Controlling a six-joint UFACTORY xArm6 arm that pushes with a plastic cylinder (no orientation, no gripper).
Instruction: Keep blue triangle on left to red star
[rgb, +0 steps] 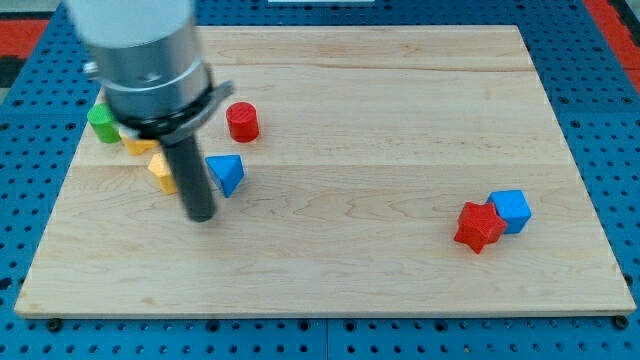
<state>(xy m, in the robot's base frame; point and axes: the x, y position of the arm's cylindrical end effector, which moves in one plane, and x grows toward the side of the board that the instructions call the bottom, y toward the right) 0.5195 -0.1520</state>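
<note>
The blue triangle (227, 173) lies on the wooden board (350, 150) at the view's left of centre. The red star (478, 227) lies far to the view's right, touching a blue cube (512, 210) on its upper right. My rod comes down from the view's top left, and my tip (201, 215) rests on the board just below and left of the blue triangle, close to its left edge.
A red cylinder (242, 121) stands above the blue triangle. A yellow block (162, 172) sits just left of the rod, another yellow block (136, 144) and a green block (101, 122) lie further up left, partly hidden by the arm.
</note>
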